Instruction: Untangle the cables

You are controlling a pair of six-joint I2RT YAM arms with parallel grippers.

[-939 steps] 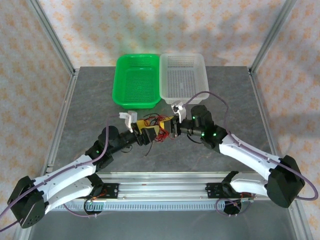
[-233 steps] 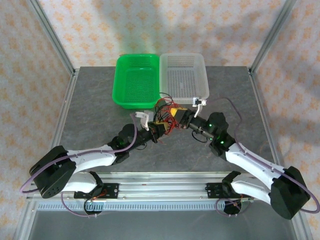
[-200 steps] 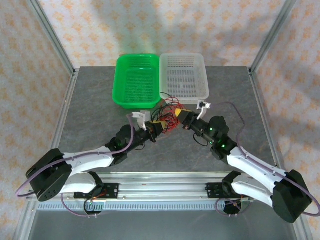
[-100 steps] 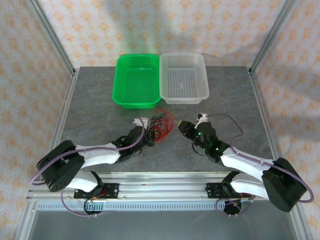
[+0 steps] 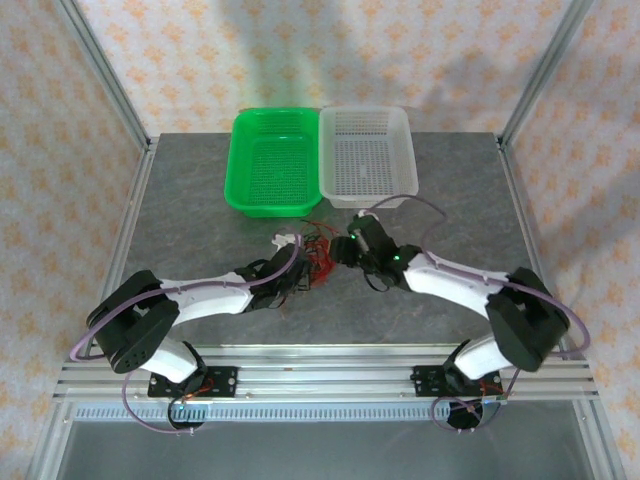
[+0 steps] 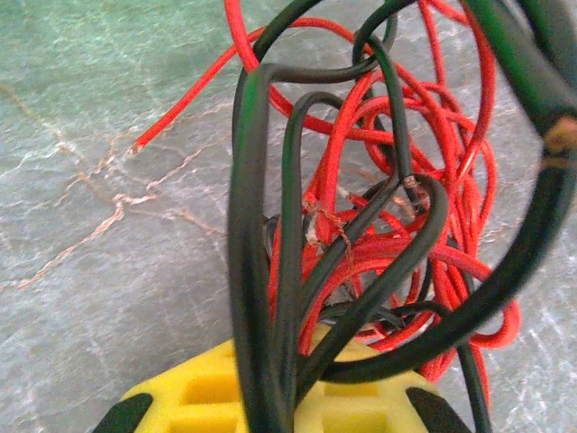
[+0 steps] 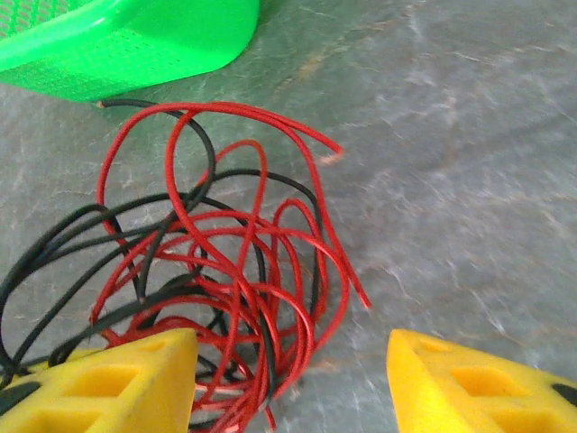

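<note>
The left gripper (image 6: 297, 406) has its yellow, pocketed fingers pressed together on the cables (image 6: 361, 234). These form a loose knot of thin, glossy red and black wires that curls up just ahead of its tips over the grey, marble-veined table (image 6: 99, 271). The right gripper (image 7: 293, 361) has its yellow fingers well apart and holds nothing. The tangle lies just ahead of it, crowding the finger at the left of its view. Beyond the tangle is a perforated green plastic basket (image 7: 135, 41).

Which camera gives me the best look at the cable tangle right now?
Right wrist: the cables show nearly whole, red and black loops distinct. Left wrist is too close: cables cropped, near black strands blurred. Top external: cables tiny.
</note>
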